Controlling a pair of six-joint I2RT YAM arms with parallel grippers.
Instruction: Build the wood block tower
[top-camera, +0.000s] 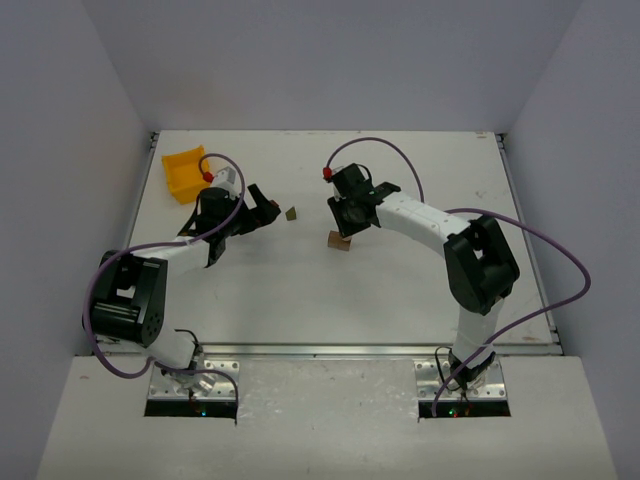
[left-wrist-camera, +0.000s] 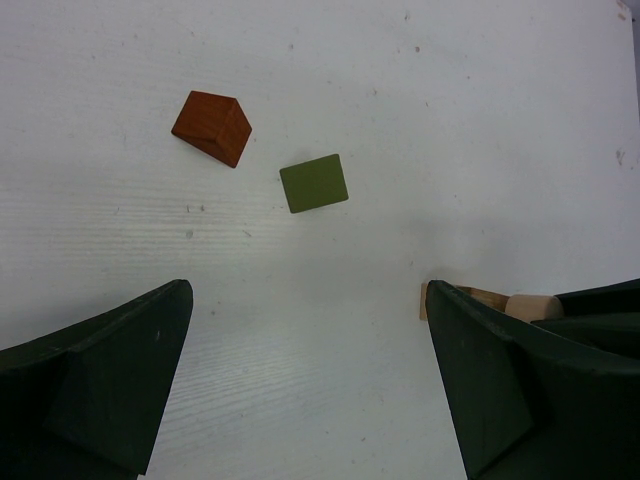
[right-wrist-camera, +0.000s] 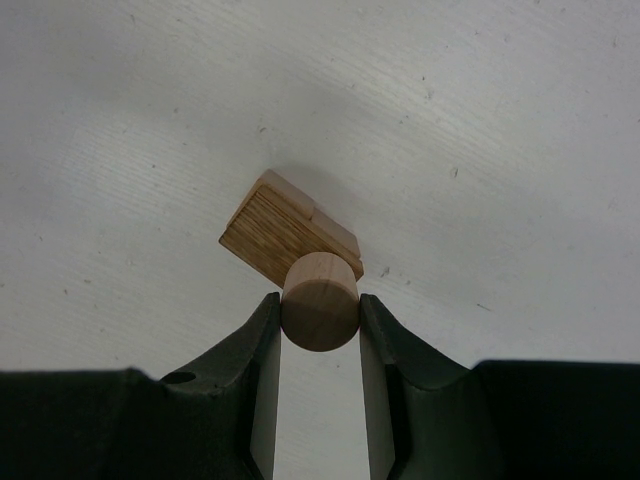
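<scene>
- Fingers of the right gripper (right-wrist-camera: 320, 312) are drawn nearly together, pinching a short tan cylinder (right-wrist-camera: 320, 298) by its round sides.
- Just beyond the cylinder lie the tan blocks (right-wrist-camera: 283, 232), the low start of the tower, flat on the white table (right-wrist-camera: 480, 120).
- The cylinder overlaps the near edge of the tan blocks. Whether it touches them or hangs just above is hard to tell from this angle.
- In the overhead view, the tan blocks sit near the middle of the table, right at the tip of the right gripper.
- The left gripper (left-wrist-camera: 310, 385) is spread wide with nothing between its fingers, and hangs over bare table.
- Ahead of it lie a green block (left-wrist-camera: 314, 183) and a red block (left-wrist-camera: 212, 127), near each other but not touching, both loose on the table.
- In the overhead view, the green block lies between the two grippers, closer to the left one.
- A yellow bin (top-camera: 183, 172) sits at the far left corner of the table, beyond the left arm.
</scene>
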